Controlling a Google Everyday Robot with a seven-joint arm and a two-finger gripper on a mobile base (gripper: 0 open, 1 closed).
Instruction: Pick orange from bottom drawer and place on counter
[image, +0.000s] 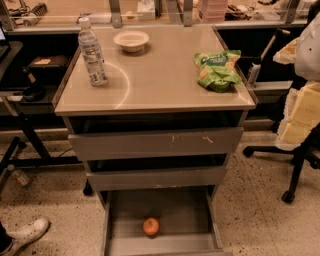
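Risk notes first. The orange (151, 226) lay loose on the plain floor of the bottom drawer (175, 207), which was pulled open. Being round on smooth metal, it would likely roll if nudged off-centre rather than closed on squarely. It sat near the drawer's front wall, slightly left of centre, so a low approach from the front looked blocked and a descent from above seemed the safer option. The middle drawer (157, 177) and top drawer (155, 142) stood out in steps above the rear of the bottom one. An arm reaching in, or lifting out at a slant, could strike those fronts and jar the fruit free. The counter (160, 80) carried an upright water bottle (92, 52) at the left, a white bowl (131, 41) at the back and a green snack bag (217, 69) at the right. A careless set-down could tip the bottle, and the glossy top might let the orange roll toward an edge. The bare middle looked the best target. Position: the orange was in the bottom drawer, well below the counter and touching nothing but the floor. The gripper was partly in frame at the right edge. It was wide open, well above and to the right of the orange, and the fruit was plainly not held.
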